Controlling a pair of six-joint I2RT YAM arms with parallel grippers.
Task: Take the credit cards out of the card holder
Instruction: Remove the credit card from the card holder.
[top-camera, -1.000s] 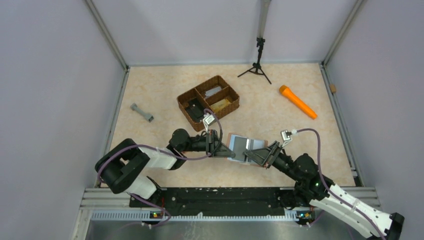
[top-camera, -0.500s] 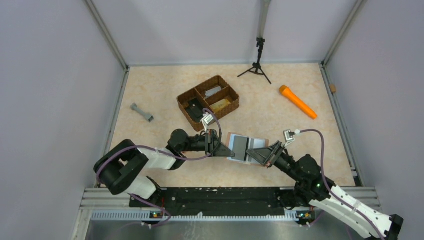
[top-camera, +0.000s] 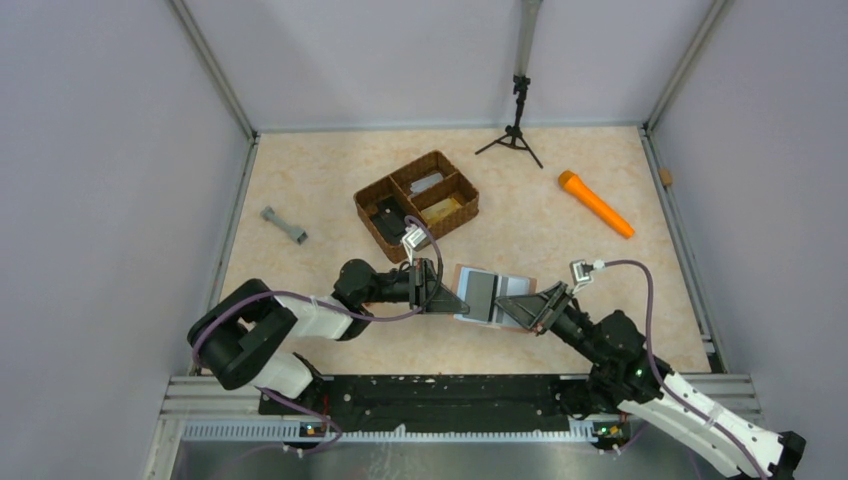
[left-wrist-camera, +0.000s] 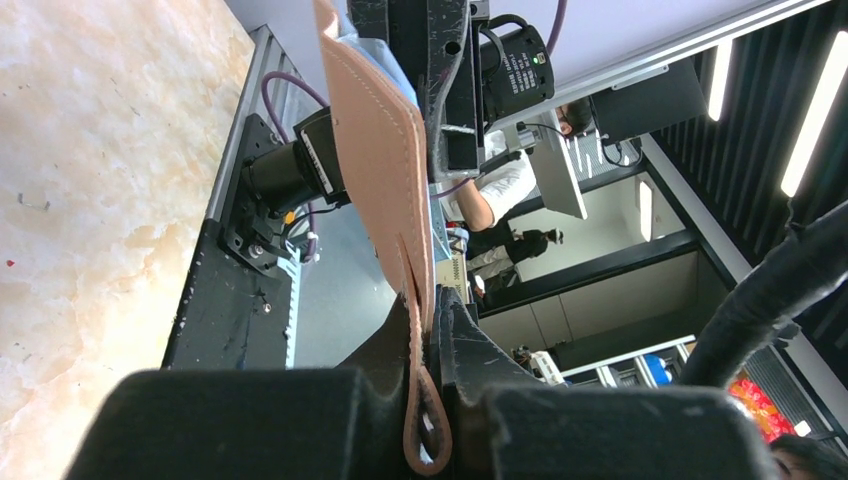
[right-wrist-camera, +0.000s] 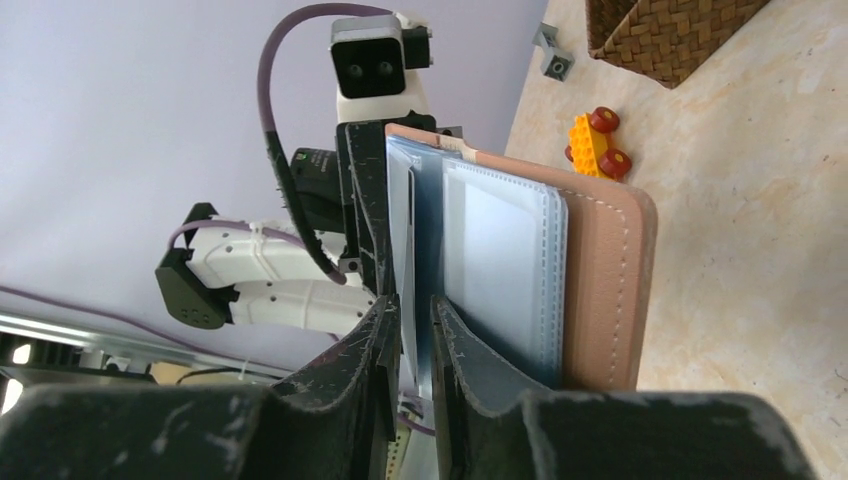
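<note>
The tan card holder (top-camera: 490, 293) is held open above the table between both grippers, its pale blue-grey inside up. My left gripper (top-camera: 443, 299) is shut on its left tan edge; in the left wrist view the leather (left-wrist-camera: 378, 150) is pinched between the jaws (left-wrist-camera: 428, 335). My right gripper (top-camera: 519, 309) is closed on a thin blue-grey inner leaf (right-wrist-camera: 412, 230) at the holder's right side (right-wrist-camera: 600, 270). I cannot tell whether that leaf is a card or a sleeve. A dark rectangle (top-camera: 481, 291) shows inside the holder.
A brown woven three-compartment basket (top-camera: 417, 205) stands behind the holder. An orange cylinder (top-camera: 595, 204) lies at the back right, a grey piece (top-camera: 285, 225) at the left, a small black tripod (top-camera: 515, 130) at the back. A yellow toy car (right-wrist-camera: 597, 147) lies on the table near the basket.
The right gripper has shifted slightly to the right. The left gripper has hardly moved and keeps its hold.
</note>
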